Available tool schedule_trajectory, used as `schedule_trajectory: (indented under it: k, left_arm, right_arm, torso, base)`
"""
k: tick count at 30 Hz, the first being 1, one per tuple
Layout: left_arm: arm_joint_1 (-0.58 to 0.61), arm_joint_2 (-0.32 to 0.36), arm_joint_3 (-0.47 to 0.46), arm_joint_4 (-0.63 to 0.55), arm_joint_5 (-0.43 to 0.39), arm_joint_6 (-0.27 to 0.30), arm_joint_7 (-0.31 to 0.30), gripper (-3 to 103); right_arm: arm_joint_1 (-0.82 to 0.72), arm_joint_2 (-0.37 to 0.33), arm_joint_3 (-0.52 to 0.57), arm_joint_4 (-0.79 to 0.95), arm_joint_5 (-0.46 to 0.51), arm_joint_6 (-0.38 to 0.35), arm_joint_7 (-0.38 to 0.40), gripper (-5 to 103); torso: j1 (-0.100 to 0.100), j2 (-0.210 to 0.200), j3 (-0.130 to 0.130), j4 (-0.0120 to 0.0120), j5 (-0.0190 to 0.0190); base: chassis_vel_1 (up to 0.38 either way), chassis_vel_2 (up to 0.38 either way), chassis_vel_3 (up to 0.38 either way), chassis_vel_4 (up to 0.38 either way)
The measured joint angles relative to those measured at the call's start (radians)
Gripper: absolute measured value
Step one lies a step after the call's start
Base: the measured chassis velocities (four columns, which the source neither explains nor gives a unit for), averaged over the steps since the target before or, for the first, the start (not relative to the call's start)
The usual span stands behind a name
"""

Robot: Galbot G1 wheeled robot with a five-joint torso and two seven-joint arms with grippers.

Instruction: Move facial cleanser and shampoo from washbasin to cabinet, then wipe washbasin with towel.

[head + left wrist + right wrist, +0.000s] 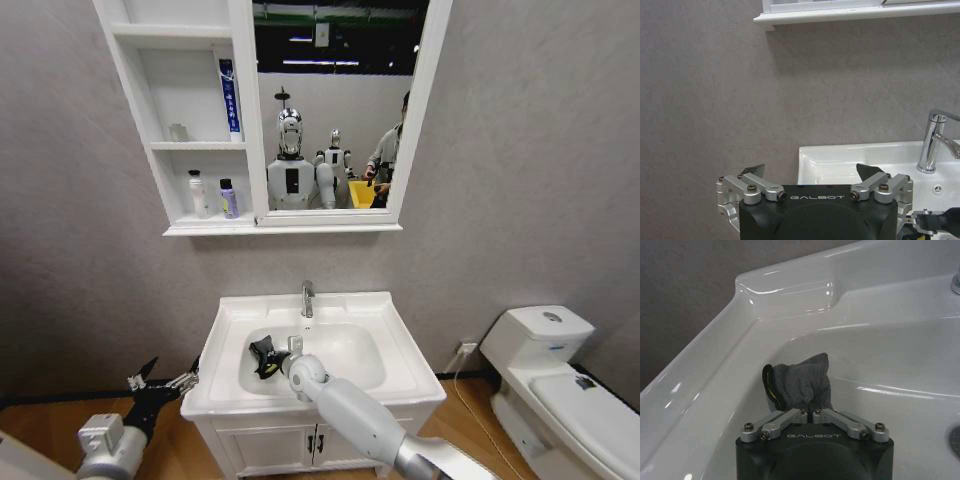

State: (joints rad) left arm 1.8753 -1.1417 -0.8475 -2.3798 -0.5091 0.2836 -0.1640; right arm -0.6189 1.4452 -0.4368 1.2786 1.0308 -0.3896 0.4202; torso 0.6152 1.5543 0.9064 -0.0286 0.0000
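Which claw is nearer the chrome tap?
Right. The right claw sits in the washbasin bowl just below the tap, holding the towel; the left claw hangs open beside the basin's left edge.

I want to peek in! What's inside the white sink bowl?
Inside the white ceramic washbasin, the right gripper pinches a small black towel against the bowl's side. The basin under the towel is hidden.

A white toilet with its lid closed stands on a wood-look floor, against a grey textured wall. A white socket sits low on that wall, with a cable hanging from it.
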Motion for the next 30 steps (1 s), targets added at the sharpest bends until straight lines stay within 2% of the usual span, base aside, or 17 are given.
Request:
schedule_trajectory:
  k: [8, 14, 17, 20, 22, 23, 25, 26, 28, 30]
  left_arm:
    - [0.0, 0.0, 0.0, 0.0, 0.0, 0.0, 0.0, 100]
    - [0.0, 0.0, 0.0, 0.0, 0.0, 0.0, 0.0, 100]
    - [0.0, 0.0, 0.0, 0.0, 0.0, 0.0, 0.0, 100]
    - [0.0, 0.0, 0.0, 0.0, 0.0, 0.0, 0.0, 100]
    - [0.0, 0.0, 0.0, 0.0, 0.0, 0.0, 0.0, 100]
    - [0.0, 0.0, 0.0, 0.0, 0.0, 0.0, 0.0, 100]
    - [0.0, 0.0, 0.0, 0.0, 0.0, 0.0, 0.0, 100]
    - [0.0, 0.0, 0.0, 0.0, 0.0, 0.0, 0.0, 100]
    - [0.0, 0.0, 0.0, 0.0, 0.0, 0.0, 0.0, 100]
    - [0.0, 0.0, 0.0, 0.0, 0.0, 0.0, 0.0, 100]
  right_arm:
    - [-0.041, -0.038, 0.059, -0.06, -0.024, 0.018, 0.006, 0]
    - [-0.072, -0.085, 0.113, -0.07, -0.025, 0.019, 0.02, 0]
    - [-0.104, -0.172, 0.18, -0.026, -0.015, 0.011, 0.028, 0]
    - [-0.113, -0.194, 0.203, -0.016, -0.006, 0.005, 0.032, 0]
    - [-0.14, -0.254, 0.259, 0.011, 0.009, -0.002, 0.043, 0]
    - [-0.14, -0.254, 0.259, 0.011, 0.009, -0.002, 0.043, 0]
    - [-0.168, -0.321, 0.294, 0.052, 0.018, -0.004, 0.046, 0]
    - [-0.168, -0.321, 0.294, 0.052, 0.018, -0.004, 0.046, 0]
    - [-0.21, -0.402, 0.333, 0.113, -0.013, 0.001, 0.039, 0]
    - [-0.221, -0.426, 0.347, 0.134, -0.019, 0.003, 0.036, 0]
  torso:
    - [0.0, 0.0, 0.0, -0.0004, 0.0]
    - [0.0, 0.0, 0.0, 0.0002, 0.0003]
    - [0.0, 0.0, 0.0, -0.0002, 0.0003]
    - [0.0, 0.0, 0.0, -0.0004, 0.0003]
    - [0.0, 0.0, 0.0, -0.0002, 0.0004]
    - [0.0, 0.0, 0.0, -0.0002, 0.0004]
    - [0.0, 0.0, 0.0, -0.0001, 0.0004]
    - [0.0, 0.0, 0.0, -0.0001, 0.0004]
    - [0.0, 0.0, 0.0, 0.0001, 0.0007]
    - [0.0, 0.0, 0.0, 0.0001, 0.0007]
  base:
    - [0.0, 0.0, 0.0, 0.0]
    - [0.0, 0.0, 0.0, 0.0]
    - [0.0, 0.0, 0.0, 0.0]
    - [0.0, 0.0, 0.0, 0.0]
    - [0.0, 0.0, 0.0, 0.0]
    - [0.0, 0.0, 0.0, 0.0]
    - [0.0, 0.0, 0.0, 0.0]
    - [0.0, 0.0, 0.0, 0.0]
    - [0.0, 0.0, 0.0, 0.0]
    - [0.0, 0.0, 0.0, 0.0]
